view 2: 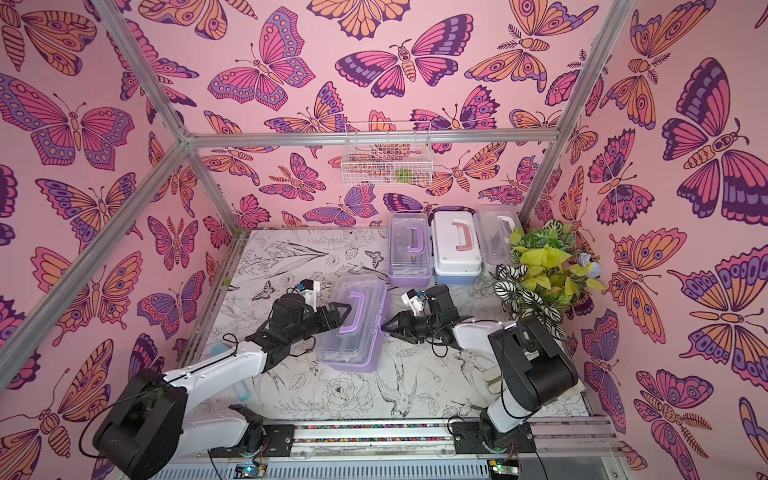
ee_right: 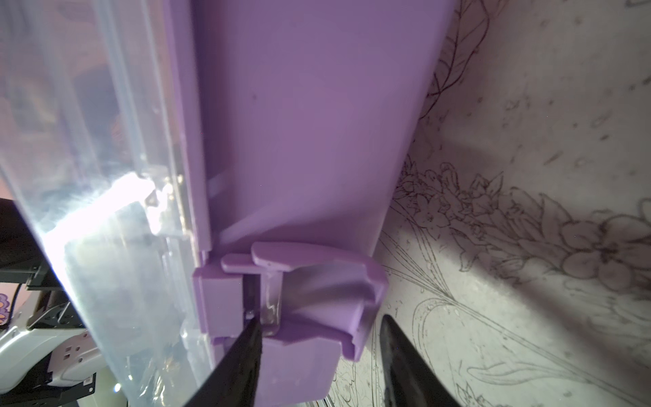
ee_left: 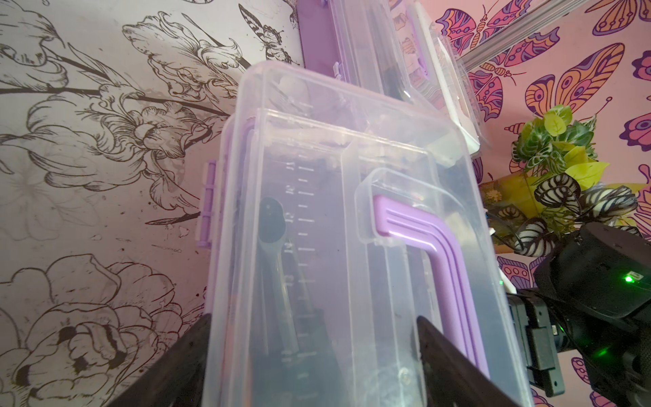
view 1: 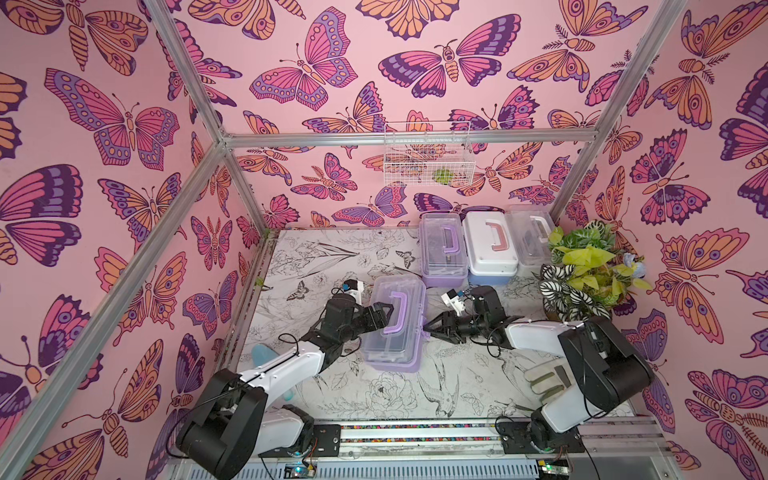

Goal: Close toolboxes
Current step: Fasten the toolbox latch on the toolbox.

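Note:
A purple-based toolbox point(view 1: 392, 328) point(view 2: 353, 328) with a clear lid lies mid-table, lid down on its base. My left gripper point(view 1: 383, 314) point(ee_left: 313, 320) is open over that lid beside the purple handle point(ee_left: 440, 246); one finger is outside the box's edge and the other rests on the lid. My right gripper point(view 1: 432, 328) point(ee_right: 318, 319) is open at the box's other side, its fingers either side of the purple latch point(ee_right: 310, 338), one of them clear of it. At the back stand a purple toolbox point(view 1: 442, 249), a light blue one point(view 1: 490, 245) and a white one point(view 1: 532, 241), lids down.
A potted plant point(view 1: 582, 270) stands at the right, beside the back toolboxes and close behind my right arm. On the back wall hangs a white wire basket point(view 1: 428, 153). A pale glove point(view 1: 548, 380) lies under the right arm and a light blue object point(view 1: 259, 357) under the left.

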Controlling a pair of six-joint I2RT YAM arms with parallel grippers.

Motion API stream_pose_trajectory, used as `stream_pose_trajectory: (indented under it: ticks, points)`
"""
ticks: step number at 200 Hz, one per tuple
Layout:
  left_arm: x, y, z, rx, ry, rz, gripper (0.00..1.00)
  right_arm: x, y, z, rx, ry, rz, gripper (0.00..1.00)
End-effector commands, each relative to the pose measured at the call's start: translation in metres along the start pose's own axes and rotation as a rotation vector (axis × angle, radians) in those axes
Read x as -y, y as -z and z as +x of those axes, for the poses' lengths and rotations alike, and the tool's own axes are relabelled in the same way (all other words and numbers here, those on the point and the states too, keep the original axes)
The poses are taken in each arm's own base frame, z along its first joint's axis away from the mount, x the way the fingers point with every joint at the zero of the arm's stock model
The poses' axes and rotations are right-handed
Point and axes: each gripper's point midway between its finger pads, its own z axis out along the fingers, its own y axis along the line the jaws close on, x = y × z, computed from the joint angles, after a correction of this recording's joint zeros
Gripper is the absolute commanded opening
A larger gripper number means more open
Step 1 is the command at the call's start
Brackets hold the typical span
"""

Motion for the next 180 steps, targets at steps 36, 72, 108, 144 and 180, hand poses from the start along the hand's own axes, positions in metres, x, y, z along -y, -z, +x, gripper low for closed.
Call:
stream_pose_trajectory:
  ticks: [36,72,108,144,180]
  points:
    - [-0.092,0.015,0.106,-0.346,0.111,-0.328,0.69,-0.028,0.019,-0.005,0.031,0.063,-0.039,0.48]
    - [-0.089,0.015,0.103,-0.344,0.105,-0.321,0.69,-0.03,0.033,-0.001,0.039,0.085,0.017,0.44]
    - [-0.086,0.015,0.1,-0.335,0.102,-0.315,0.69,-0.027,0.028,-0.003,0.011,0.072,0.028,0.43]
    - [-0.084,0.018,0.098,-0.328,0.1,-0.313,0.69,-0.018,0.021,-0.008,-0.003,0.056,0.054,0.4]
    - [-0.08,0.02,0.096,-0.32,0.088,-0.311,0.69,-0.016,0.015,-0.012,-0.011,0.053,0.066,0.38]
